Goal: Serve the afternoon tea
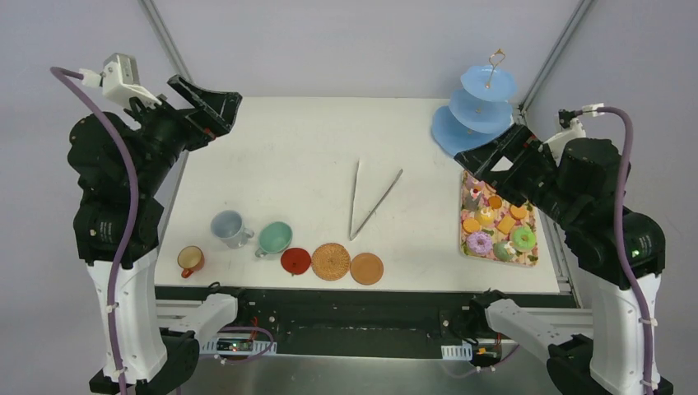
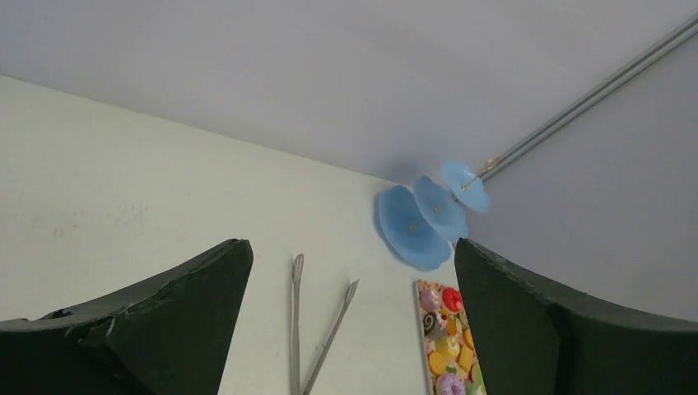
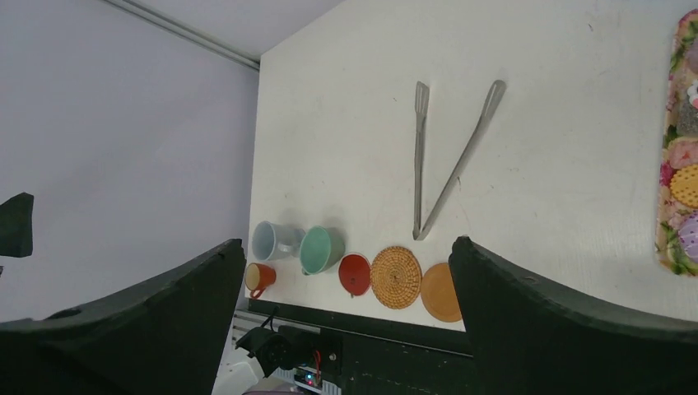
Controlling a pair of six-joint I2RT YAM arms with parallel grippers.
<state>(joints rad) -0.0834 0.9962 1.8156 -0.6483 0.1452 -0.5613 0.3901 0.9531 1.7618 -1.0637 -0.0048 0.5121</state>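
The long metal tongs (image 1: 368, 200) lay open in a V at the middle of the white table (image 1: 288, 156), their joined end toward the arms. Left of and nearer than the tongs stood the grey-blue cup (image 1: 228, 227) and the mint green cup (image 1: 274, 238), with the orange cup (image 1: 191, 261) farthest left of the tongs. Just nearer than the joined end lay a row of three coasters: red (image 1: 295, 261), woven (image 1: 331, 262) and orange-brown (image 1: 366, 268). Right of the tongs, the floral tray (image 3: 668, 251) carried the donuts and biscuits (image 1: 500, 226). Beyond it, far right of the tongs, stood the light-blue three-tier stand (image 1: 473, 111). The left gripper (image 1: 216, 111) hung far left of the tongs, jaws spread wide and holding nothing. The right gripper (image 1: 481, 152) hung right of the tongs, above the tray's far end, equally wide and empty.
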